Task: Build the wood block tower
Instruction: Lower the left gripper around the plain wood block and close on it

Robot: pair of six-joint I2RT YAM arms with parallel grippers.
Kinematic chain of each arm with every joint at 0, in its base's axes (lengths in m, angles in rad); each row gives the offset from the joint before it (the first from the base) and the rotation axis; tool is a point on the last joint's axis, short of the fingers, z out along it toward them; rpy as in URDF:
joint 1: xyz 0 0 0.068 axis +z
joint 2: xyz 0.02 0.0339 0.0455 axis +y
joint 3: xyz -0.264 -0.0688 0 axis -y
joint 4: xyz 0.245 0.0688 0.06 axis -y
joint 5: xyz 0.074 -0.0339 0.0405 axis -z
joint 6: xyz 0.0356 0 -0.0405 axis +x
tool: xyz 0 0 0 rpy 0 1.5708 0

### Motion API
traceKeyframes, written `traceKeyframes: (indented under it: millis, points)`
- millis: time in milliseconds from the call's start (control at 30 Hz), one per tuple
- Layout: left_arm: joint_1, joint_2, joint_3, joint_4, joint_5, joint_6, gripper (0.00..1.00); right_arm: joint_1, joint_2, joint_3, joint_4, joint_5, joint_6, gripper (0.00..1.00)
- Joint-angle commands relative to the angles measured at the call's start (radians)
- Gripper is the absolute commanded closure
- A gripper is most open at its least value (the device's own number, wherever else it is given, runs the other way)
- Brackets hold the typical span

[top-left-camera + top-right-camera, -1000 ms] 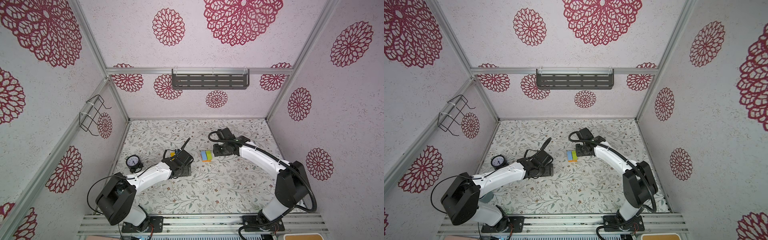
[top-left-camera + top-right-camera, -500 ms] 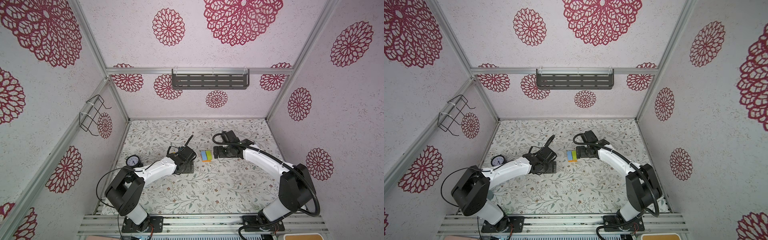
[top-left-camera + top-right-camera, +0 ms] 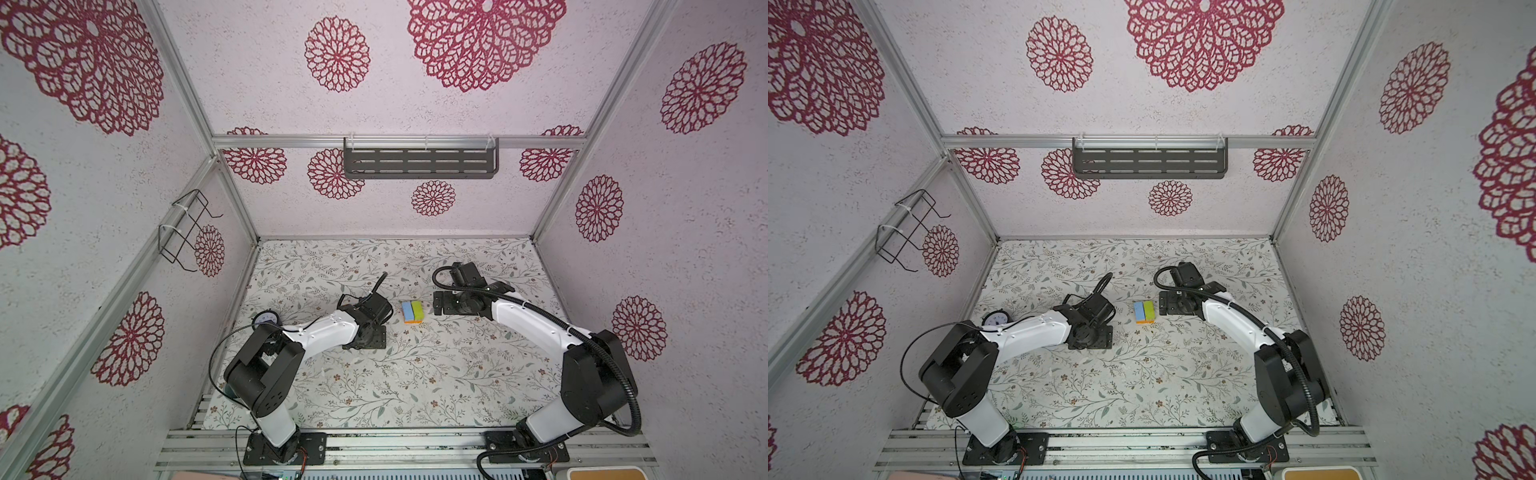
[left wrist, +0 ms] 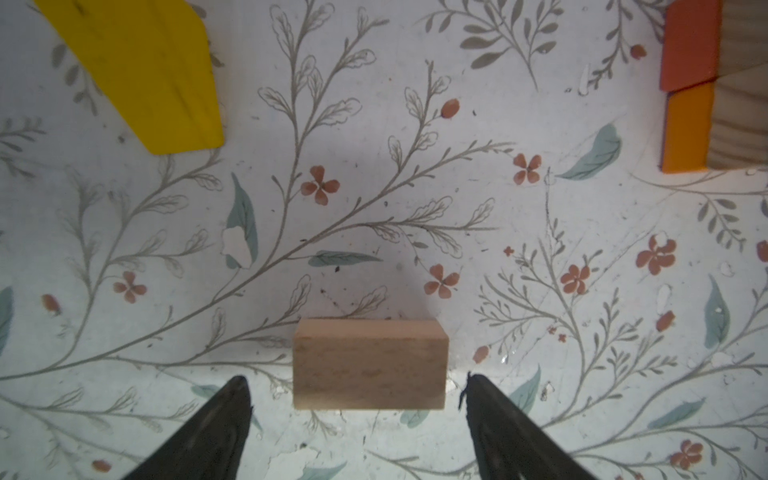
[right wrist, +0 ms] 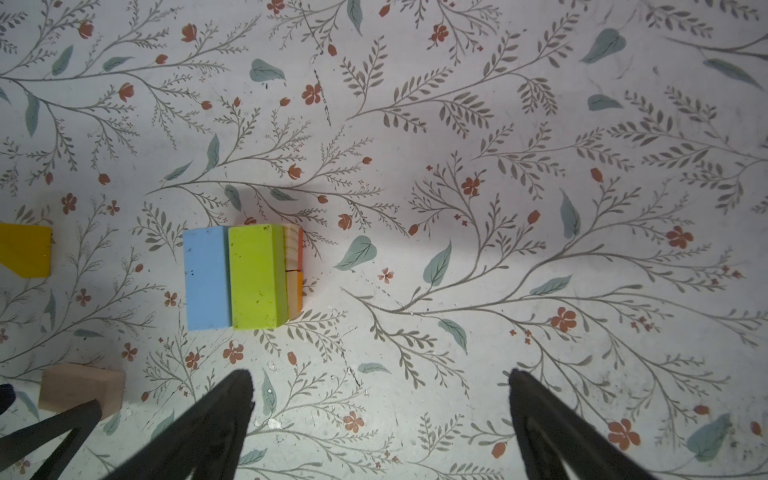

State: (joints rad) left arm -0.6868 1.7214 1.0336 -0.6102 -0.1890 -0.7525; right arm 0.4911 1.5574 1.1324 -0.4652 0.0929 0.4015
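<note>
The tower (image 3: 412, 311) (image 3: 1144, 311) stands mid-table: a light blue block (image 5: 207, 278) and a lime green block (image 5: 255, 276) lie side by side on orange blocks (image 5: 296, 293). My left gripper (image 4: 355, 378) points down, open, its fingers (image 4: 232, 419) either side of a plain tan block (image 4: 370, 363) without touching it. That tan block (image 5: 81, 390) lies left of the tower. A yellow block (image 4: 145, 70) (image 5: 25, 249) lies flat beyond it. My right gripper (image 5: 380, 376) is open and empty, just right of the tower (image 3: 444, 303).
A round white gauge (image 3: 266, 319) sits at the table's left edge beside the left arm. A wire basket (image 3: 185, 228) hangs on the left wall and a dark shelf (image 3: 419, 162) on the back wall. The tower's orange and natural-wood lower blocks (image 4: 685, 129) show in the left wrist view.
The right gripper has opened wide and drawn back a little to the right, away from the tower. The left arm has shifted slightly right, toward the tower.
</note>
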Motion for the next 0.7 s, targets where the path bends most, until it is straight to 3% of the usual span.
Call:
traceKeyframes:
  millis: [0,467,667]
  points:
    - [0.012,0.024,0.024,0.009,0.008,0.005,0.17,-0.011,-0.022,-0.005,0.02,0.0,-0.02,0.01]
    - [0.016,0.056,0.034,0.013,0.026,0.012,0.25,-0.025,-0.03,-0.022,0.023,-0.005,-0.027,0.01]
    - [0.017,0.058,0.026,0.018,0.027,0.01,0.34,-0.026,-0.034,-0.021,0.022,-0.005,-0.029,0.01]
